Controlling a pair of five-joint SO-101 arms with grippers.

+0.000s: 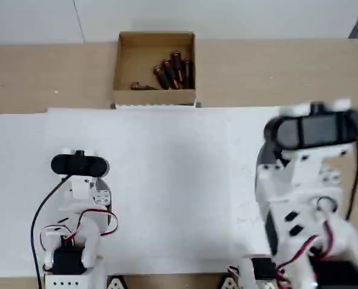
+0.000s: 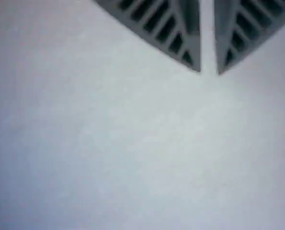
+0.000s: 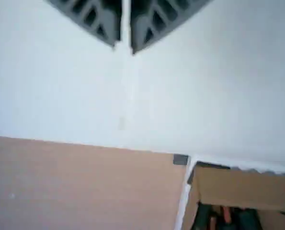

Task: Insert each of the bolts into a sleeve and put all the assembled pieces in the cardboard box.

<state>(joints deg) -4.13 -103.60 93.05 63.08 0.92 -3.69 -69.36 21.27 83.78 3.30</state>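
Assembled pieces [image 1: 174,71] are seen piled in the cardboard box [image 1: 123,66], toward its right wall. Left gripper [image 2: 208,72] and right gripper [image 3: 124,48] are held nearly closed, nothing between the jaws, above the white sheet [image 1: 179,180]. Task is judged done. Arms are best parked, well apart from the box.

Dark pieces [image 1: 174,71] in the cardboard box [image 1: 129,60] blur together, perhaps five or six.
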